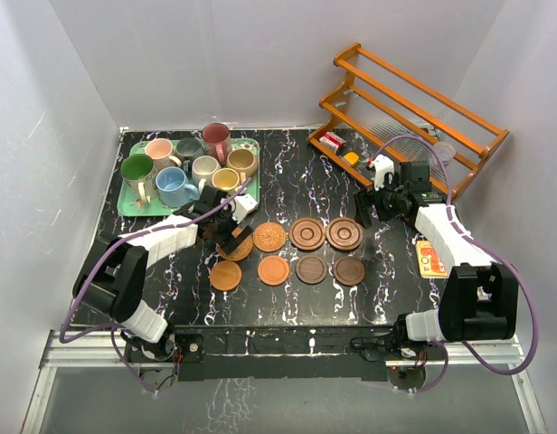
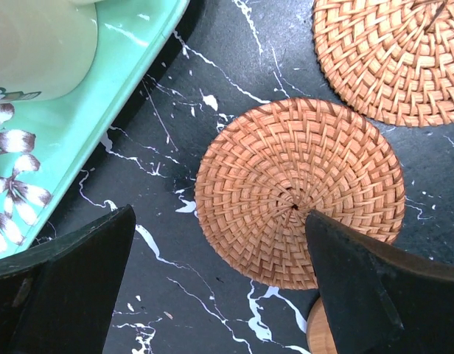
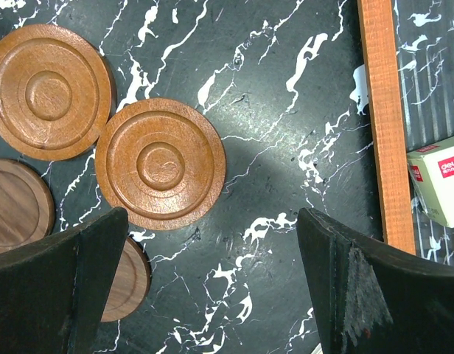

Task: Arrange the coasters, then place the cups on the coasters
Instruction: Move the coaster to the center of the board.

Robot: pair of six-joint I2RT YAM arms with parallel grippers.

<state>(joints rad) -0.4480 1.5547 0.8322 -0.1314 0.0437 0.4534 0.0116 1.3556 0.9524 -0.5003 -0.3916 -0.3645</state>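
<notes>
Between the wide-spread fingers (image 2: pixel 65 291) of the left gripper (image 1: pixel 226 231), a woven coaster (image 2: pixel 297 192) lies flat on the table (image 1: pixel 297 172). It sits nearer the right finger, partly hidden by its tip, and the gripper holds nothing. A second woven one lies just beyond that finger, close to the first but apart from it. The right gripper (image 1: pixel 373 203) is spread just as wide and also empty; it hangs over bare table with two ringed wooden discs off to its left, their edges touching or nearly so. From above, the eight coasters (image 1: pixel 307 233) lie in two rows of four, the tan ones on the left gripper's side and the dark ones on the right gripper's side. I judge the arranging done or nearly so, with perhaps the coaster under the left gripper left to straighten. The second half has not begun: all eight cups (image 1: pixel 177 188) stand crowded on the green tray (image 1: pixel 125 206), just beyond and to the left of the left gripper, and no coaster carries one. The cups are packed close with handles turned every way, so picking one out without knocking its neighbours looks like the awkward part, and the tray is well away from the right gripper. A wooden rack (image 1: pixel 414 108) stands close on the right gripper's far side, with a small box (image 1: pixel 333 140) at its foot. An orange card (image 1: pixel 430 258) lies beside the right arm, clear of the rows.
</notes>
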